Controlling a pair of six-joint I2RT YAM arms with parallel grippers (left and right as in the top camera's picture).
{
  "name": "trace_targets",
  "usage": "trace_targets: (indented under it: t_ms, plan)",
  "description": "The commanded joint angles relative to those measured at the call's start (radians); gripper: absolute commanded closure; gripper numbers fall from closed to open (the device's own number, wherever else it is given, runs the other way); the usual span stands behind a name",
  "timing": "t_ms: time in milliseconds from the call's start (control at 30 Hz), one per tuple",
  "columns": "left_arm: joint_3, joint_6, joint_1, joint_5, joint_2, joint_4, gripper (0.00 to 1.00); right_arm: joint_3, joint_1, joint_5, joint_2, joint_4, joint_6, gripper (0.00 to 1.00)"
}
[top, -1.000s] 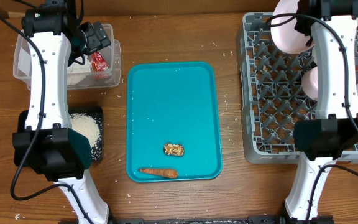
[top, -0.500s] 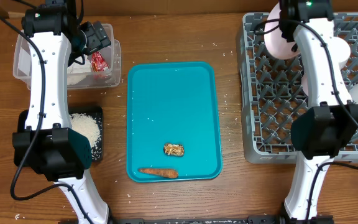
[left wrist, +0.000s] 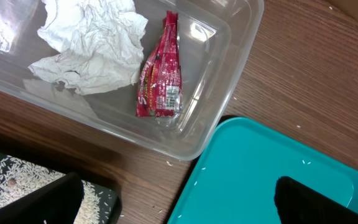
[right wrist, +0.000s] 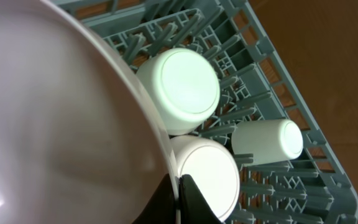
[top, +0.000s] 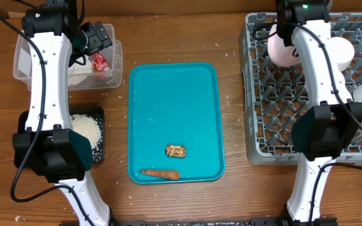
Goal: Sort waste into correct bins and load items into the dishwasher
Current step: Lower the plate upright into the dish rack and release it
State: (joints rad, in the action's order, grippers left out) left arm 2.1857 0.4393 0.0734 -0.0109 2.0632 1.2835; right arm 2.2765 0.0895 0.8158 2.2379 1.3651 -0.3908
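1. Swung leftward since a second ago, the right arm carries the pink plate (top: 279, 50) over the far-left corner of the rack (top: 275, 119); the left arm stayed put.
2. Overhead: the left hand (top: 98, 39) hangs over the clear tub (top: 115, 72) at the far-left corner of the worktop (top: 231, 37), with the black tray (top: 88, 111) of rice (top: 84, 130) nearer. A carrot (top: 159, 174) and a brown chunk (top: 175, 150) lie by the near edge of the teal tray (top: 175, 100).
3. Left wrist: its fingers (left wrist: 39, 202) stand wide apart, empty; a napkin (left wrist: 89, 50) and a red wrapper (left wrist: 160, 78) lie in the tub.
4. Right wrist: the right hand (right wrist: 178, 186) is clamped on the plate's rim; a bowl (right wrist: 182, 87), a second bowl (right wrist: 207, 171) and a cup (right wrist: 269, 140) rest in the rack.
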Motion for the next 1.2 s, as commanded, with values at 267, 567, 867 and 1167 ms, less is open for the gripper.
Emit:
trace_targets:
  t_ms: [267,567,867,1167]
  plan:
    - [0.01,0.011,-0.005,0.011,-0.004,-0.001,0.0,-0.003,0.113,-0.003,-0.01,0.021,-0.003,0.38]
    - [0.01,0.011,-0.005,0.011,-0.004,-0.001,0.0,-0.003,0.1,-0.387,-0.195,0.032,-0.006,0.31]
    - [0.01,0.011,-0.005,0.011,-0.004,-0.001,0.0,-0.003,0.06,-0.754,-0.355,0.051,-0.002,0.0]
    - [0.01,0.011,-0.005,0.011,-0.004,-0.001,0.0,-0.012,0.033,-0.595,-0.356,0.13,-0.013,0.0]
